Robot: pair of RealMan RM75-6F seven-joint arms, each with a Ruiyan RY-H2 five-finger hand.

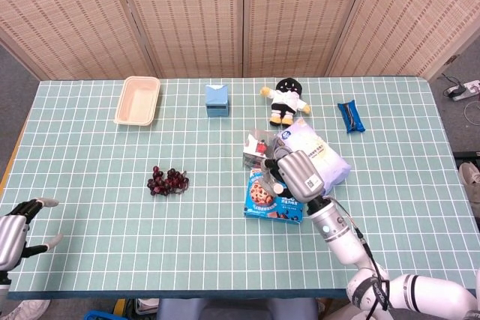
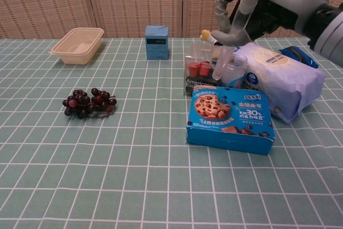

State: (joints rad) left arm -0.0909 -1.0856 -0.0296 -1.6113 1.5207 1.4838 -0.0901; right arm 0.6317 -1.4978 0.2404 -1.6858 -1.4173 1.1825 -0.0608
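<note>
Right hand holding a tube above the cookie box.

My right hand point(image 2: 252, 12) has its fingers curled around a clear tube point(image 2: 233, 30) (tilted, white cap uppermost), its lower end near a clear cup point(image 2: 233, 71) beside the white bag point(image 2: 281, 79), behind the cookie box point(image 2: 230, 119). My left hand point(image 1: 13, 230) hovers above the table's point(image 1: 90, 207) near left edge, fingers spread, holding nothing.

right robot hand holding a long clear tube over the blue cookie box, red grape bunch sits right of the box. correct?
Not quite. The right robot hand does hold the long clear tube above the blue cookie box, but the dark red grape bunch lies left of the box, as the head view shows.
</note>
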